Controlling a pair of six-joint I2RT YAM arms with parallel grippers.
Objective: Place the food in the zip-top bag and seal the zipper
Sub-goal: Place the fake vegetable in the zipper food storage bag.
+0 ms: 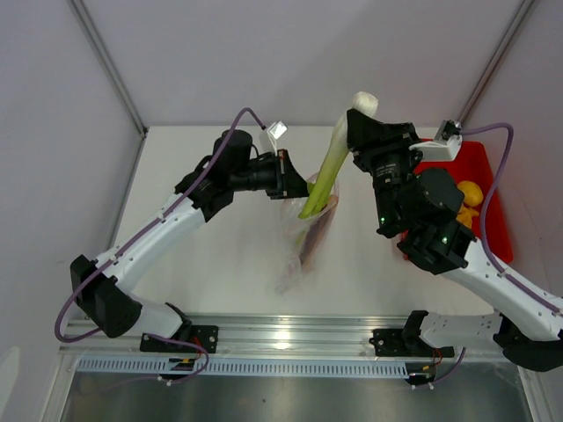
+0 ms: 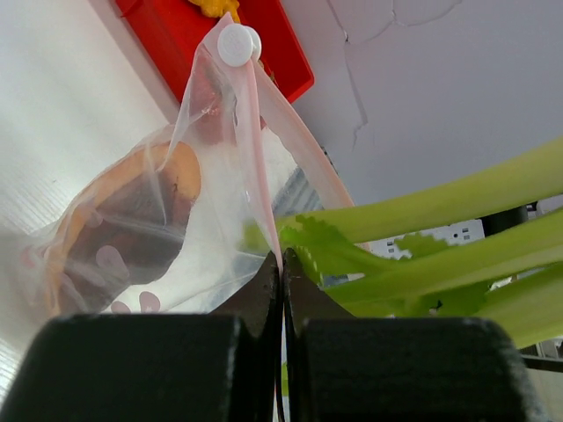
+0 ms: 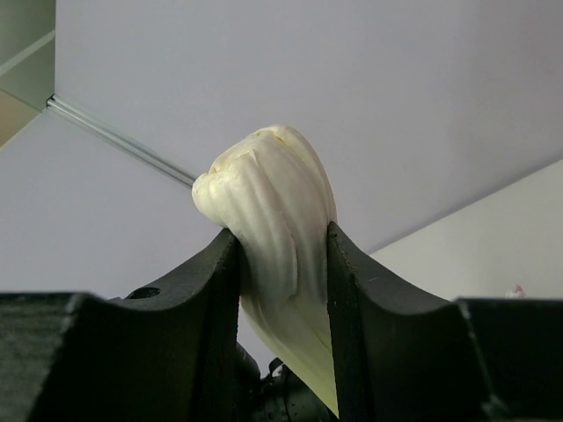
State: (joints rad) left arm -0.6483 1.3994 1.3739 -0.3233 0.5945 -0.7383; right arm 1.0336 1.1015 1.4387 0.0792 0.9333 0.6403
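Colours: leek stalk (image 1: 332, 163), zip-top bag (image 2: 211, 220)
Stalk is running white to green; zipper (image 2: 258, 158) is showing pink, contents (image 2: 132, 224) perhaps brown.

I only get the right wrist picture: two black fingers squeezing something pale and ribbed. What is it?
Observer: The white end of a toy leek; from above, its green end reaches the mouth of a clear zip-top bag.
Operator: Who holds the bag?
Observer: The left arm's fingers, shut on its pinkish zipper strip.
Operator: Anything inside already?
Observer: Yes, an orange-brown piece shows through the plastic.
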